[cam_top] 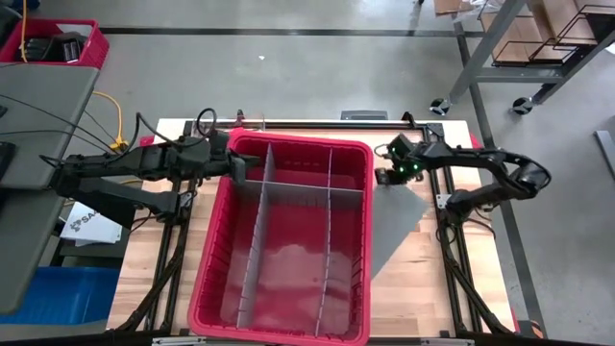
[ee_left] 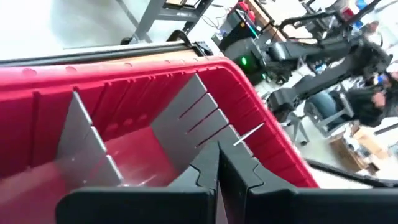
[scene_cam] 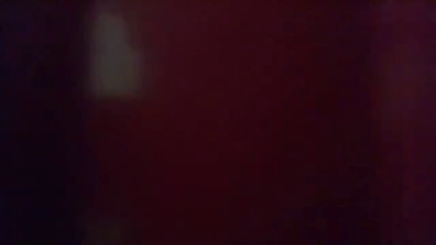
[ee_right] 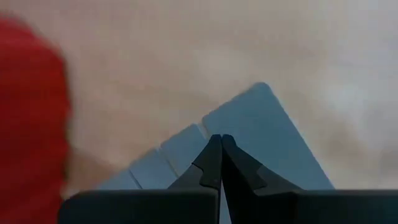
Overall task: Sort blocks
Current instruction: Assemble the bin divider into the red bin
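No blocks show in any view. A large red bin (cam_top: 288, 288) with grey slotted dividers (cam_top: 327, 192) stands mid-table. My left gripper (cam_top: 237, 171) is shut, low over the bin's far left part, its tips (ee_left: 217, 148) right at a slotted divider (ee_left: 193, 112). My right gripper (cam_top: 387, 177) is shut, pointing down at the far corner of a flat grey slotted sheet (cam_top: 396, 226) that lies on the table right of the bin. That sheet also shows in the right wrist view (ee_right: 273, 137). The low view shows only dark red. My left gripper has its shut fingertips (ee_left: 211, 163) by the top edge of the slotted divider (ee_left: 200, 127) inside the bin; whether they touch it, I cannot tell. My right gripper has its shut fingertips (ee_right: 214, 155) down over the flat sheet near its slotted edge (ee_right: 186, 140); whether they touch it, I cannot tell.
The bin fills most of the table's middle. Bare wood shows right of it (cam_top: 452, 279) and in a narrow strip at the left (cam_top: 144, 279). The bin's wall blocks the low view. A red crate (cam_top: 58, 43) and a blue bin (cam_top: 58, 293) stand off the table.
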`<move>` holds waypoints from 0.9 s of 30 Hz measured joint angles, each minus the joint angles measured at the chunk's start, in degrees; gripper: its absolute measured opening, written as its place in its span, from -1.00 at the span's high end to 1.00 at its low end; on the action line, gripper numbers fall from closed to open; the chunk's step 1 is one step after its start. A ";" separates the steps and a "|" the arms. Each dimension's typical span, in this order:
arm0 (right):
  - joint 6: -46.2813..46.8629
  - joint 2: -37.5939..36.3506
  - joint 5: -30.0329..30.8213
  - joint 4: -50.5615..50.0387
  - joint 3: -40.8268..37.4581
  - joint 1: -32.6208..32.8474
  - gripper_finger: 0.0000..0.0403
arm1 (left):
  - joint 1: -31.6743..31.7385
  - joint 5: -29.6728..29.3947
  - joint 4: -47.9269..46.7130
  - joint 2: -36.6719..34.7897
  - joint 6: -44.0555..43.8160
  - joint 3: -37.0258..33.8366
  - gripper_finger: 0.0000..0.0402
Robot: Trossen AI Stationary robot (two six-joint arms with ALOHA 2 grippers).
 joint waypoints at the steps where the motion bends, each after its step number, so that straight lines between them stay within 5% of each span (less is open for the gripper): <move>1: 1.12 -0.97 0.41 -1.73 -0.12 1.60 1.00 | 0.00 0.00 0.03 -0.03 -0.67 0.00 1.00; 8: 11.12 -8.40 1.26 -13.38 -0.56 10.63 1.00 | 0.06 -3.06 -4.32 -1.39 0.29 0.00 1.00; 18: 21.88 -21.39 -0.96 -16.76 3.27 20.11 1.00 | 4.84 -12.76 -16.97 -6.50 -6.91 0.00 1.00; 27: 32.82 -22.95 -9.83 -6.85 0.74 45.97 1.00 | 7.47 -12.96 -17.26 -8.96 -7.62 0.02 1.00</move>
